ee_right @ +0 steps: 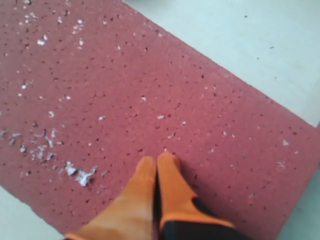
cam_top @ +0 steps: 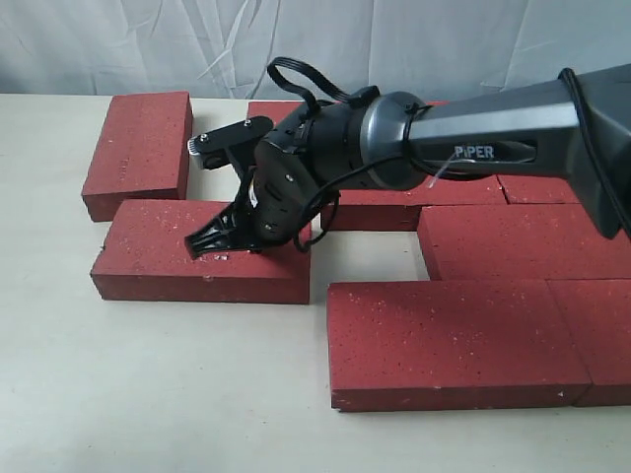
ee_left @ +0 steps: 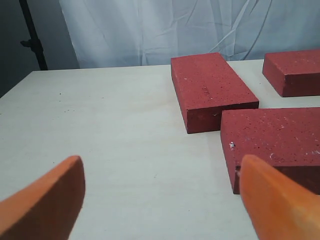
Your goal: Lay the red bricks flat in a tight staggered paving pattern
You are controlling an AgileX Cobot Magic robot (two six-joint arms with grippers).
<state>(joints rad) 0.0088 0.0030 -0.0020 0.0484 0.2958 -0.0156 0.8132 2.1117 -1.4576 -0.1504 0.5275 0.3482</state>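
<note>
Jaws pinched together on nothing, the right gripper (cam_top: pixel 204 246) presses the loose brick (cam_top: pixel 148 251) at centre left, likely to shove it toward the laid red bricks (cam_top: pixel 463 325) lower right; the left gripper (ee_left: pixel 161 165) hangs spread wide.

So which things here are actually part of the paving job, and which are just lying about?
Part of the job:
- red bricks, all of them
- right gripper, shut, tips down on one brick
- left gripper, open, holding nothing

Just there:
- table, only the work surface
- white backdrop cloth
- black stand
</note>
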